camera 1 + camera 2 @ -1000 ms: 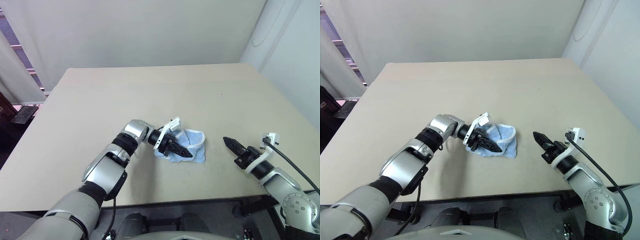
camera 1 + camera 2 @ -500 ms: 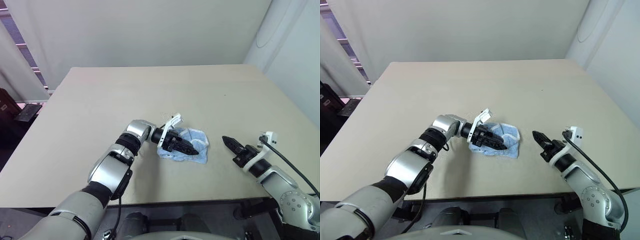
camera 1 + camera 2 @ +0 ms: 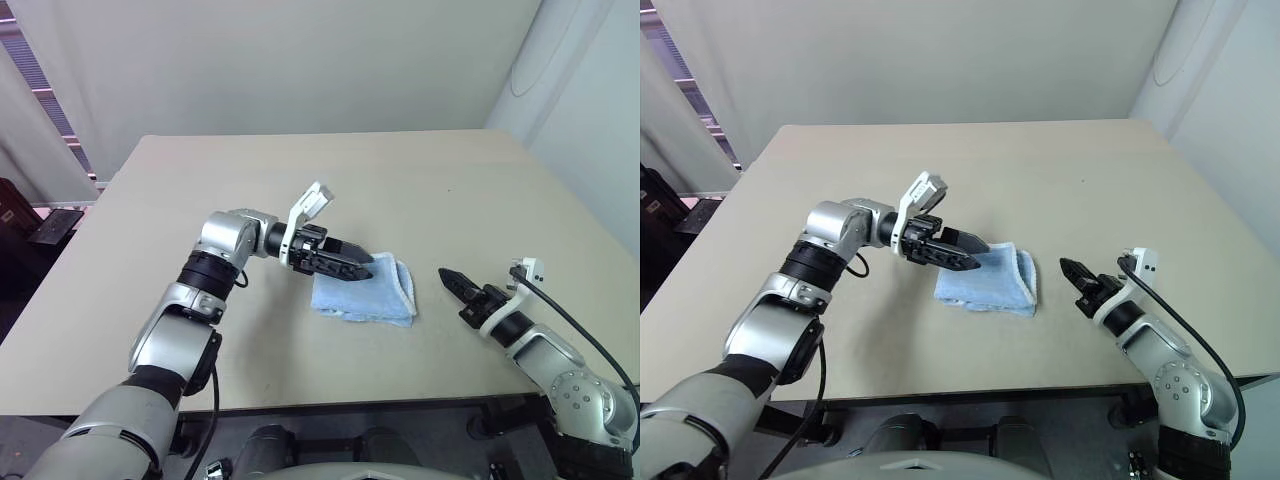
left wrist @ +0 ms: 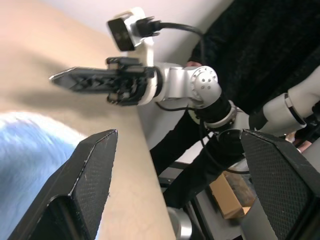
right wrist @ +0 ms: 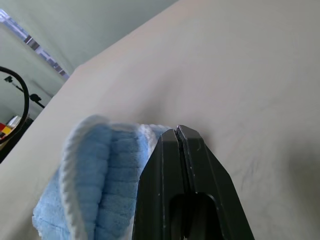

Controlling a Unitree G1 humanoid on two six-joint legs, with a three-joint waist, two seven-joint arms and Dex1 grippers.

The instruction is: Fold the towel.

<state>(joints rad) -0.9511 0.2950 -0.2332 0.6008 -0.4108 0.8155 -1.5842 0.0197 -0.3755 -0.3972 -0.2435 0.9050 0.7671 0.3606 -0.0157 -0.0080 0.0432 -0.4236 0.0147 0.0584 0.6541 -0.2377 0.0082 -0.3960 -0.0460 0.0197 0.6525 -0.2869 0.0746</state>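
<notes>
Counting one folded towel (image 3: 364, 293), two grippers

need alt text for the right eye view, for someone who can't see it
A folded light blue towel lies near the middle of a beige table. The robot's left pincer hovers open above the towel's far-left edge, holding nothing. The right pincer is shut, apart from the towel, pointing toward it from the right.

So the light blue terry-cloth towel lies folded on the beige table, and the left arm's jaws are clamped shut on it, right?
Not quite. The light blue terry-cloth towel does lie folded on the beige table, but the left gripper has its jaws open and empty above the towel; the left wrist view shows them wide apart.
</notes>
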